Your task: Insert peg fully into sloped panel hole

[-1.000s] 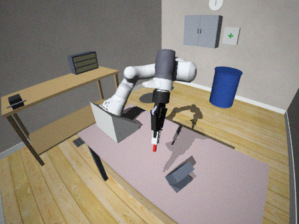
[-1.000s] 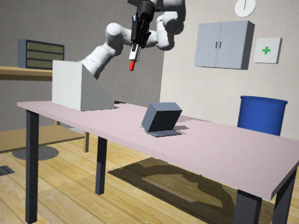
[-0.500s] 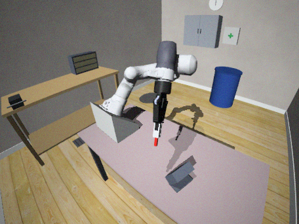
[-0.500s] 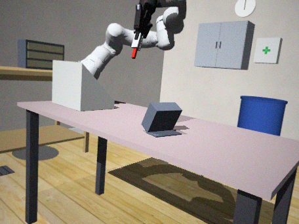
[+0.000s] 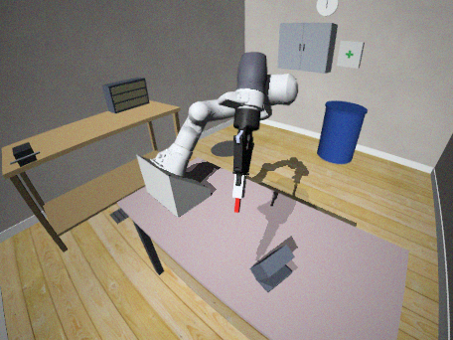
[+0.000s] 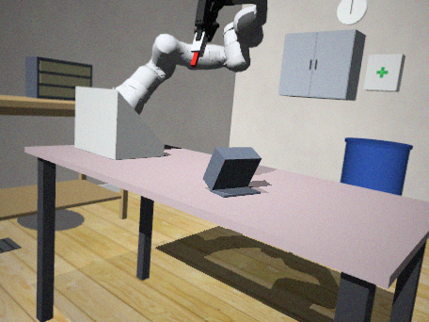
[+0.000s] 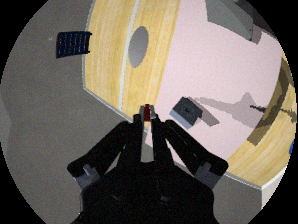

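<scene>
1. At far left on the counter point(image 5: 343, 278) point(image 6: 306, 212) point(image 7: 215, 65), going by the exterior view, the pale wedge-shaped mount point(image 5: 161, 189) point(image 6: 96, 122) point(image 7: 227, 17) sits below the white arm.
2. Next comes the red peg point(image 5: 236, 205) point(image 6: 194, 58) point(image 7: 147, 112), up in the air, tilted, its red end poking out beyond the fingertips.
3. The claw point(image 5: 238, 191) point(image 6: 198, 45) point(image 7: 147, 111) is clenched on that peg, which lies between its two fingers.
4. Farther right and lower, the gray sloped panel point(image 5: 274, 259) point(image 6: 235, 170) point(image 7: 187, 108) leans over its flat foot, well apart from the peg.
5. Rightmost, beyond the counter, stands a blue bin point(image 5: 342, 131) point(image 6: 374, 165).
</scene>
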`<state>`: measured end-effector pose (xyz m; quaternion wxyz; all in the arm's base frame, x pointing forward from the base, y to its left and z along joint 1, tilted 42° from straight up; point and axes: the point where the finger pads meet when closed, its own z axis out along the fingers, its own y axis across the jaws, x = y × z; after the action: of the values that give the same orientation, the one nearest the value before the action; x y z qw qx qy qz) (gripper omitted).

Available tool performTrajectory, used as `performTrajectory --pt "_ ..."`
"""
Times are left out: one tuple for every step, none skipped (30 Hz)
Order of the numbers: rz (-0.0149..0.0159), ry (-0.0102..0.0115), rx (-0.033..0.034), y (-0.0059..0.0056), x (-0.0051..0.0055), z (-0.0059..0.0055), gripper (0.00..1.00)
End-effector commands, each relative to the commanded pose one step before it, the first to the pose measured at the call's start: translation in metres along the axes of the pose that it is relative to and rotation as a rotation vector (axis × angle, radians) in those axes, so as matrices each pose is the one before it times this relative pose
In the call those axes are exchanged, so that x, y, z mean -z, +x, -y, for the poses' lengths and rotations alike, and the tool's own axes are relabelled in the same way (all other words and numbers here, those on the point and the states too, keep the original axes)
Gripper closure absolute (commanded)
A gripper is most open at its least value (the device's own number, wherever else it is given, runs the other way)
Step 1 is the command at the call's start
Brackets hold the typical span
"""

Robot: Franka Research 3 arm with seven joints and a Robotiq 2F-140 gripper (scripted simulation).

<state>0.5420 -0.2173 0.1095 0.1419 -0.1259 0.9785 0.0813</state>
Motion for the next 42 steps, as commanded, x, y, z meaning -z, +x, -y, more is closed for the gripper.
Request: performTrajectory --pt "0.01032 0.03056 0.0533 -0.0006 0.0101 0.00859 1.0" --pt "0.00284 0.00601 0.00466 -0.00025 0.00248 0.00181 1.0" --pt "0.00283 0.00597 0.00463 -0.00022 0.00244 0.00181 1.0" --pt "0.00282 0.00592 0.0046 -0.0002 0.0024 0.00182 1.0" --pt "0.00281 0.00588 0.00456 -0.00018 0.00237 0.00182 1.0" --pt "0.0028 0.00583 0.00453 -0.00015 0.00233 0.00183 1.0" --pt "0.0 0.0 0.0 0.0 0.0 0.0 1.0" --pt "0.0 0.0 0.0 0.0 0.0 0.0 1.0" --pt "0.00279 0.00579 0.0045 -0.00013 0.00229 0.00183 1.0" --pt "0.00278 0.00574 0.00447 -0.00011 0.00225 0.00184 1.0" --pt "0.00276 0.0057 0.00443 -0.00009 0.00222 0.00184 1.0" --pt "0.00275 0.00565 0.0044 -0.00006 0.00218 0.00184 1.0" --pt "0.00274 0.00561 0.00437 -0.00004 0.00214 0.00184 1.0" --pt "0.00273 0.00556 0.00434 -0.00002 0.0021 0.00184 1.0" --pt "0.00272 0.00552 0.00431 0.0 0.00206 0.00184 1.0" --pt "0.0027 0.00547 0.00428 0.00003 0.00202 0.00184 1.0" --pt "0.00269 0.00543 0.00425 0.00005 0.00198 0.00184 1.0" --pt "0.00268 0.00538 0.00423 0.00007 0.00194 0.00183 1.0" --pt "0.00267 0.00534 0.0042 0.00009 0.0019 0.00183 1.0" --pt "0.00265 0.00529 0.00417 0.00011 0.00186 0.00183 1.0" --pt "0.00264 0.00525 0.00414 0.00013 0.00182 0.00182 1.0" --pt "0.00263 0.0052 0.00412 0.00016 0.00178 0.00182 1.0" --pt "0.00262 0.00516 0.00409 0.00018 0.00174 0.00181 1.0" --pt "0.0 0.0 0.0 0.0 0.0 0.0 1.0" --pt "0.0 0.0 0.0 0.0 0.0 0.0 1.0" --pt "0.0026 0.00511 0.00406 0.0002 0.00169 0.0018 1.0" --pt "0.00259 0.00506 0.00404 0.00022 0.00165 0.00179 1.0" --pt "0.00258 0.00502 0.00401 0.00024 0.00161 0.00179 1.0" --pt "0.00257 0.00497 0.00399 0.00026 0.00157 0.00178 1.0" --pt "0.00255 0.00493 0.00397 0.00028 0.00153 0.00177 1.0" --pt "0.00254 0.00488 0.00394 0.0003 0.00149 0.00175 1.0" --pt "0.00253 0.00484 0.00392 0.00031 0.00144 0.00174 1.0" --pt "0.00251 0.00479 0.0039 0.00033 0.0014 0.00173 1.0" --pt "0.0025 0.00475 0.00388 0.00035 0.00136 0.00172 1.0" --pt "0.00249 0.0047 0.00385 0.00037 0.00132 0.0017 1.0" --pt "0.00248 0.00465 0.00383 0.00039 0.00128 0.00169 1.0" --pt "0.00247 0.00461 0.00381 0.0004 0.00123 0.00168 1.0" --pt "0.00245 0.00456 0.00379 0.00042 0.00119 0.00166 1.0" --pt "0.00244 0.00452 0.00377 0.00044 0.00115 0.00164 1.0" --pt "0.00243 0.00447 0.00375 0.00045 0.00111 0.00163 1.0" --pt "0.0 0.0 0.0 0.0 0.0 0.0 1.0" --pt "0.0 0.0 0.0 0.0 0.0 0.0 1.0"
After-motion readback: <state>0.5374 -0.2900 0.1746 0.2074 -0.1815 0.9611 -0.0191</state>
